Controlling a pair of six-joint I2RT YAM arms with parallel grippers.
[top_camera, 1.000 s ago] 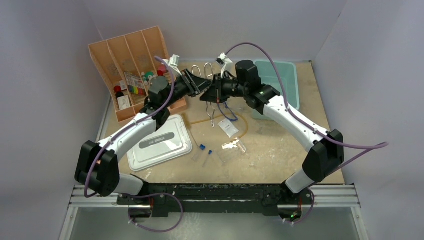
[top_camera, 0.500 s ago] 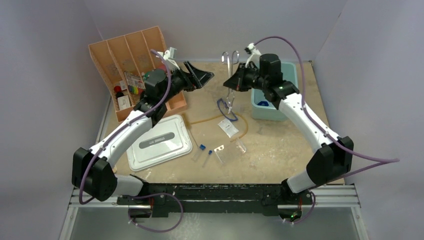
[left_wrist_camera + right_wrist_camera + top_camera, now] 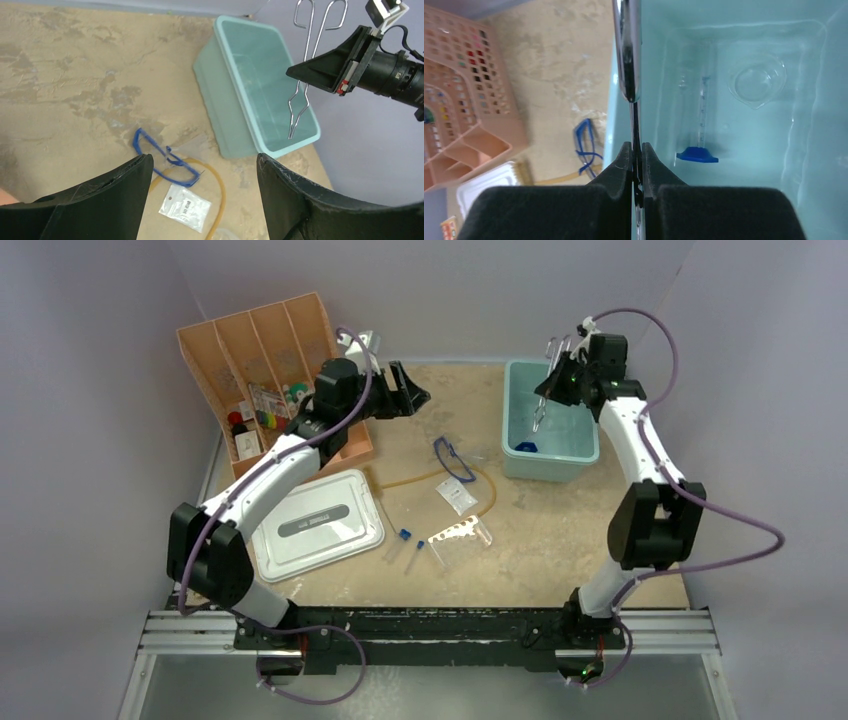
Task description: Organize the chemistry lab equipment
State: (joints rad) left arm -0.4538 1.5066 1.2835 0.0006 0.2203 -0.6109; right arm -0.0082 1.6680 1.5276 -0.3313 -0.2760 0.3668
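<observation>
Over the pale teal plastic bin [image 3: 555,466] at the far right of the bench [image 3: 570,535], my right pincer [image 3: 552,390] is clamped on the metal scissor-handled forceps [image 3: 543,405]. They hang with tips down and finger loops up over the bin's open top. Inside the bin lie a clear cylinder with a blue base [image 3: 697,155] and a small clear dish [image 3: 759,82].

My left pincer [image 3: 408,395] hovers with its fingers wide apart, holding nothing, just beside the orange divided organizer [image 3: 260,370].

On the bench between the arms lie the blue-framed clear goggles [image 3: 452,460]. The tan rubber tube [image 3: 487,485] curves beside them, and a small clear packet [image 3: 456,495] sits within the curve. Nearer to me lie the clear holed rack [image 3: 455,531] and the blue-capped clear test tubes [image 3: 404,535], next to the large grey rectangular lid [image 3: 318,523].
</observation>
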